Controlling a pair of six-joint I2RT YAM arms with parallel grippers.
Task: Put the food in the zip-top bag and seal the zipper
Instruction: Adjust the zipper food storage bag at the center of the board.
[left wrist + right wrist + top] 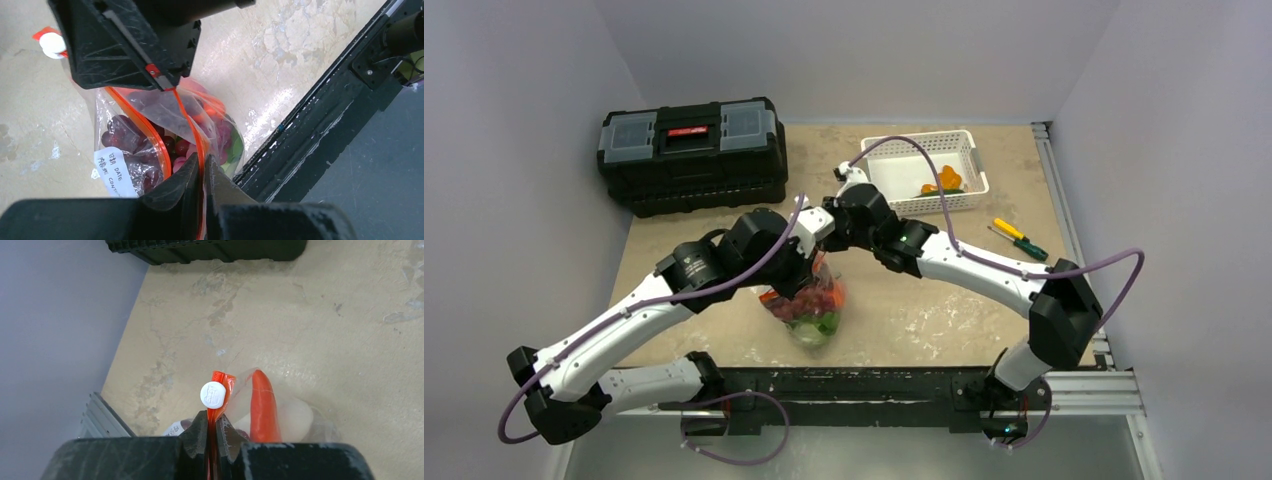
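The zip-top bag (812, 312) stands mid-table, lifted by its mouth. Through the clear plastic I see the food: purple grapes (122, 135), a green leafy piece (235, 150), an orange carrot (262, 407) and a white bulb (296, 417). My left gripper (202, 165) is shut on one end of the orange-red zipper (199, 142). At the other end, my right gripper (215, 421) is shut on the zipper just below the white slider tab (213, 394). Between the two grips the strips bow apart and the mouth gapes. A white label (115, 172) faces the left wrist camera.
A black toolbox (692, 150) sits at the back left. A white slotted basket (886, 170) at the back right holds orange pieces (946, 181). Two screwdrivers (1019, 238) lie behind the right arm. The black rail (320, 130) of the table's near edge runs close beside the bag.
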